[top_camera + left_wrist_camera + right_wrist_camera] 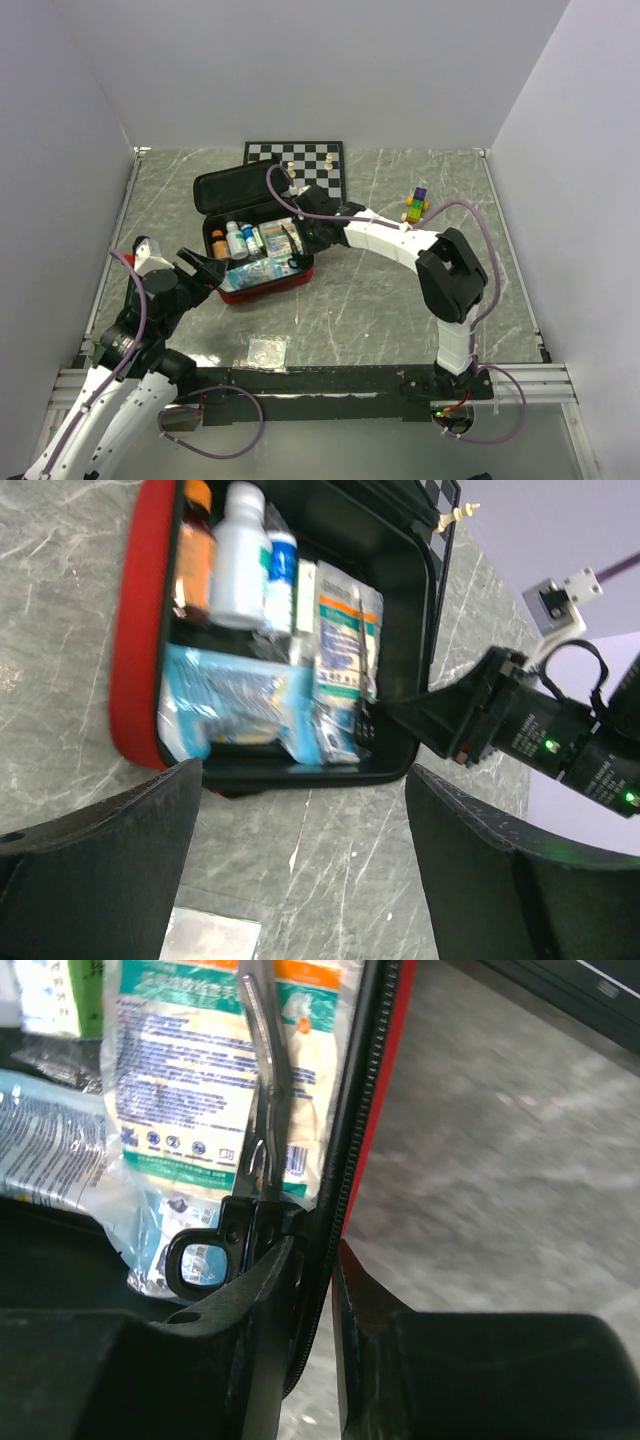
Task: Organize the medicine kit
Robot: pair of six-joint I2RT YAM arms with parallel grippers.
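The medicine kit (265, 288) lies open mid-table, red outside with a black lining, its lid (235, 188) tipped back. Inside are small bottles (240, 555), printed packets (190, 1070) and black-handled scissors (265, 1090). My right gripper (318, 1260) straddles the kit's right wall (350, 1140), one finger inside by the scissors' handle and one against the red outside, shut on that zippered rim. My left gripper (305, 850) hangs open over bare table just off the kit's front left corner, holding nothing.
A clear flat sachet (266, 350) lies on the table near the front edge, below my left gripper. The chessboard (300, 165) with a few pieces sits behind the kit. A small stack of coloured blocks (416, 206) stands just behind my right forearm.
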